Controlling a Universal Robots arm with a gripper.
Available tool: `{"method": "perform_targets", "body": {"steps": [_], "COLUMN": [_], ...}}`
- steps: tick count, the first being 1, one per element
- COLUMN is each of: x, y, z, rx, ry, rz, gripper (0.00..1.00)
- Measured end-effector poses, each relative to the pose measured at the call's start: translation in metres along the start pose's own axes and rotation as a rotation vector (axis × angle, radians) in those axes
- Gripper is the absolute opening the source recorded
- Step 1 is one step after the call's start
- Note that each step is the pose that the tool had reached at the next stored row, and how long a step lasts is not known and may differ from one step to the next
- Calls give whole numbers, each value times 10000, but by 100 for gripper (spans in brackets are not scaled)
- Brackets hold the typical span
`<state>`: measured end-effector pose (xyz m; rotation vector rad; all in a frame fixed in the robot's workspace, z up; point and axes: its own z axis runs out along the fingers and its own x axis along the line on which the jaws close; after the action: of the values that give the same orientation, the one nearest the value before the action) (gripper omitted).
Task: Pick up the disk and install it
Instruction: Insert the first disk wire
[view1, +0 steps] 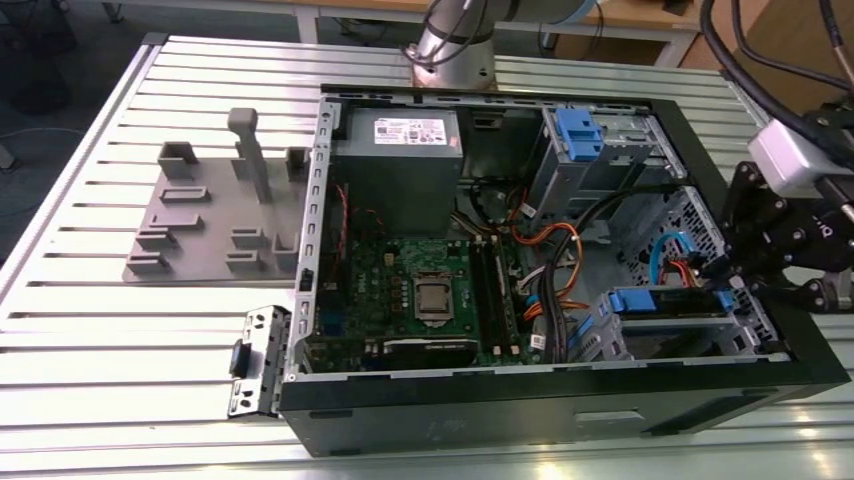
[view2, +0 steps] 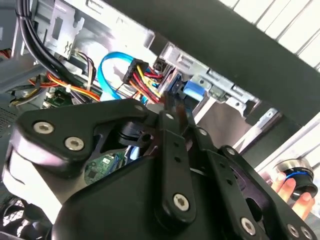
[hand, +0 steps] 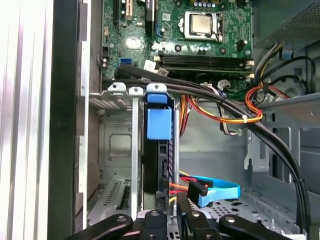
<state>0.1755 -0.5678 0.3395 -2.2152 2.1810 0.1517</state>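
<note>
disk (hand: 159, 150): blue-framed, edge-on in drive bay | jaws: clamped on disk

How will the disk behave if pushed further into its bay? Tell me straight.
Probably stiff: the disk is a flat slab in a blue plastic carrier. Held between the bay's metal walls, it should slide rather than tip. The cables beside it might snag or resist.

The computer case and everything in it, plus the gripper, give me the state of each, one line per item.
Computer case: side panel off, lying flat on the table.
Disk: standing on edge in the drive bay, blue carrier showing.
Gripper: at the drive bay's end, by the disk.
Processor socket: bare, no cooler fitted.
Grey fixture: nothing on it.
</note>
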Motion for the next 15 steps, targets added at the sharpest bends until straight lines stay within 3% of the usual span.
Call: {"method": "perform_targets", "body": {"steps": [1, 4, 7, 13, 15], "x": [0, 0, -5, -26, -29], "y": [-29, -116, -134, -126, -124], "z": [-2, -5, -46, -279, -313], "rx": [-53, -168, -172, -171, -172], "ry": [-12, -27, -26, -26, -26], "rz": [5, 10, 11, 11, 10], "gripper": [15, 10, 10, 10, 10]}}
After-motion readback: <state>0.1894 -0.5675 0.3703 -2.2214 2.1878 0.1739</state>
